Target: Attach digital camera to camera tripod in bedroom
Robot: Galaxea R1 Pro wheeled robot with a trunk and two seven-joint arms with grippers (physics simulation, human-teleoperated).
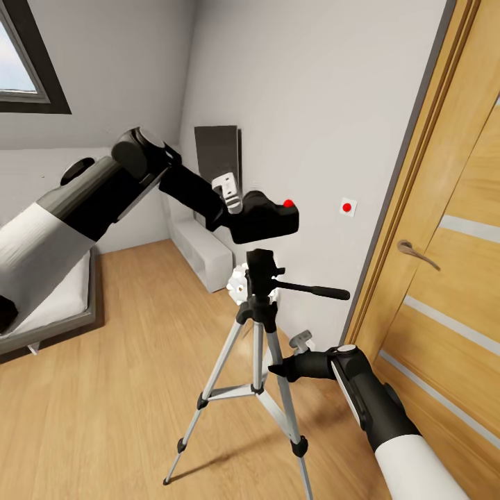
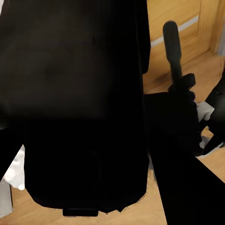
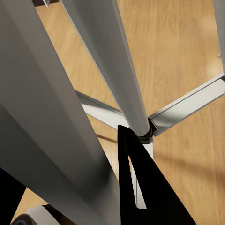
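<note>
Digital camera (image 1: 267,217) gripped in left hand (image 1: 232,201) just above camera tripod (image 1: 258,305) head; right hand's opening unclear

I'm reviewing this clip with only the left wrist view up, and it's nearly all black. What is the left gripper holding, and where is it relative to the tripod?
Observer: In the head view the left gripper holds the digital camera just above the black head of the camera tripod.
Operator: Is it seated yet?
Observer: I can't tell; a thin gap seems to remain between the camera's underside and the head.
Operator: Where's the other arm?
Observer: The right gripper is low, beside the tripod's legs; the right wrist view looks past a silver leg and the braces.
Operator: Is it gripping a leg?
Observer: That can't be told from these views.
</note>
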